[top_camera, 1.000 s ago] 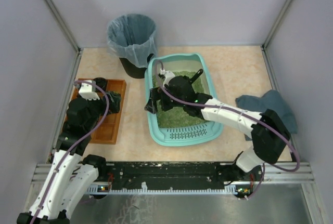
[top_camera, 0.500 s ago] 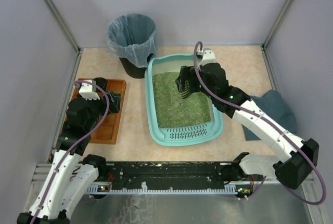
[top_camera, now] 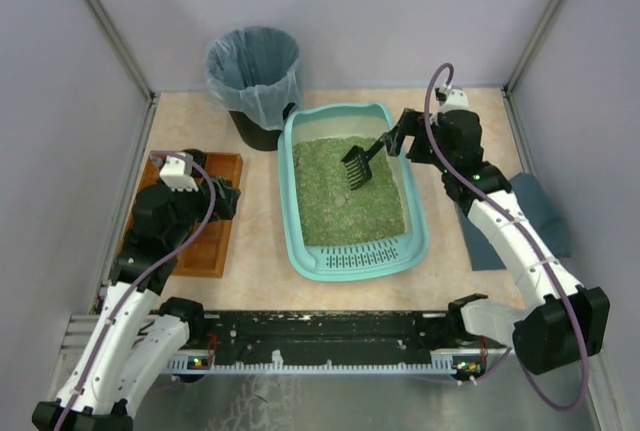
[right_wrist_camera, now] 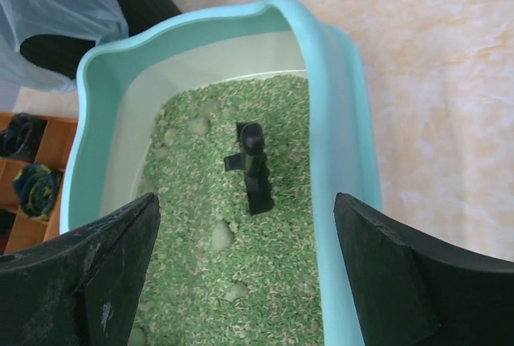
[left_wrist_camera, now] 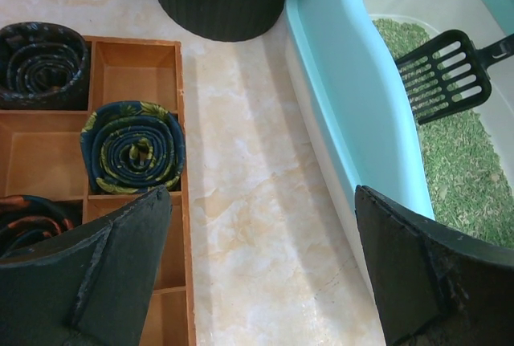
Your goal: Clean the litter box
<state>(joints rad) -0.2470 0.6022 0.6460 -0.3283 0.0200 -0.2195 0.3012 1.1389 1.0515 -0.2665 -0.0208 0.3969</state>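
The teal litter box point(top_camera: 300, 251) lies mid-table, filled with green litter point(top_camera: 345, 201) holding several pale clumps point(right_wrist_camera: 221, 235). A black slotted scoop point(top_camera: 360, 163) rests in the litter, its handle slanting up toward the right rim; the left wrist view shows its blade point(left_wrist_camera: 446, 77). My right gripper point(top_camera: 405, 136) hovers over the box's right rim, open and holding nothing. In its own view the right gripper point(right_wrist_camera: 246, 201) frames the scoop point(right_wrist_camera: 255, 171), which stands farther off, clear of both fingers. My left gripper point(top_camera: 222, 198) point(left_wrist_camera: 263, 193) hangs open between the wooden tray and the box.
A black bin with a blue-grey bag point(top_camera: 253, 76) stands behind the box's left corner. The brown wooden compartment tray point(top_camera: 205, 241) at the left holds rolled dark cloths point(left_wrist_camera: 132, 147). A dark blue-grey cloth point(top_camera: 525, 213) lies under the right arm. Enclosure walls stand on three sides.
My right arm swung from the box's left side across the litter to its right rim, and the scoop now stands free in the litter. The left arm barely moved.
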